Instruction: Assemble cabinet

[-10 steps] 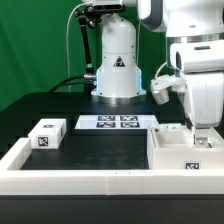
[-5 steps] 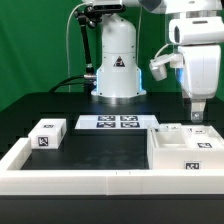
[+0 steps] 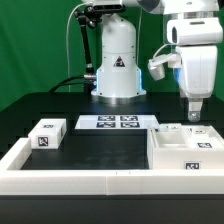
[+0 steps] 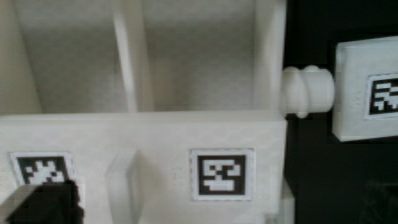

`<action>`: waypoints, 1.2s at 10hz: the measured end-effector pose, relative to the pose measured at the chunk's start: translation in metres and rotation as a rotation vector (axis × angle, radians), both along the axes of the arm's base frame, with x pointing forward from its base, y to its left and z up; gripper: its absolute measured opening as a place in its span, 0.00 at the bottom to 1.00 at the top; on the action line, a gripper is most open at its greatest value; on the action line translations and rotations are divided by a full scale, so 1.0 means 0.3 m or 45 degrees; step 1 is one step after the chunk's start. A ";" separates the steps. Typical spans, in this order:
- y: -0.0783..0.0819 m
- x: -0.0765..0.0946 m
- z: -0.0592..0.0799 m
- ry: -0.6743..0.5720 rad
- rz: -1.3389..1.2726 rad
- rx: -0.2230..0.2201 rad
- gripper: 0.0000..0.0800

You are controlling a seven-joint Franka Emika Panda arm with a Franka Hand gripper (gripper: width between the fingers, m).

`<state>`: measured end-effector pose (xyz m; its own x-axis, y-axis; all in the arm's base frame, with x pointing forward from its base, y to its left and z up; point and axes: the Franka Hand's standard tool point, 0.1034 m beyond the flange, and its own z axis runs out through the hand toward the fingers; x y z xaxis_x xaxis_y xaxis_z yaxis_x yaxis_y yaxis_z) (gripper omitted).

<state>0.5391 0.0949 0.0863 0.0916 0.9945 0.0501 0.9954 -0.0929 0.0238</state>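
Observation:
The cabinet's large hollow white box (image 3: 184, 150) lies on the black table at the exterior view's right, with marker tags on its front. A smaller white block (image 3: 47, 133) with tags sits at the exterior view's left. My gripper (image 3: 195, 108) hangs above the box's far side, apart from it, open and empty. In the wrist view I look down into the box (image 4: 160, 80), with its inner dividers and two tags on its wall. A white tagged piece with a round knob (image 4: 356, 85) lies beside the box. One dark fingertip (image 4: 45, 203) shows at the edge.
The marker board (image 3: 118, 122) lies in front of the robot's white base (image 3: 117, 65). A long low white border frame (image 3: 95, 181) runs along the table's front and left side. A green backdrop stands behind.
My gripper has risen from just above the box's far edge to a little higher. The box and the small block have not moved.

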 end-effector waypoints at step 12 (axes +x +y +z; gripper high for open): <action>-0.023 -0.247 -0.023 -0.021 -0.045 -0.007 1.00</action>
<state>0.4650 0.0881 0.0795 0.1260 0.9909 0.0468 0.9909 -0.1280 0.0411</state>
